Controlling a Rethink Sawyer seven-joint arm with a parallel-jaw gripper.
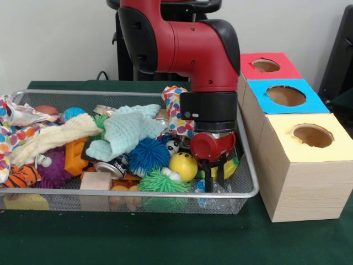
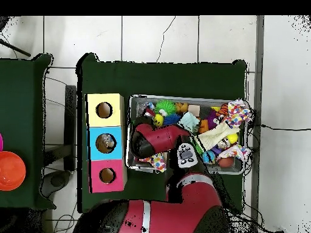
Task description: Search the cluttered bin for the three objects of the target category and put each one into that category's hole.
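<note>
We cannot tell which toys are targets — the yellow ball (image 1: pixel 183 166) lies in the bin (image 1: pixel 251 190), just beside the end effector (image 1: pixel 213 175) (fingers down, apparently empty; openness unclear), away from the boxes (image 1: pixel 300 160).

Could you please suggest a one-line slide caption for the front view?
Sawyer's gripper lowered into the cluttered wire bin beside red, blue and yellow sorting boxes.

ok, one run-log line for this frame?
arm: down in wire bin, end nearest boxes | gripper: low among toys, beside yellow ball | holes: red, blue, yellow, nothing dropping in
</note>
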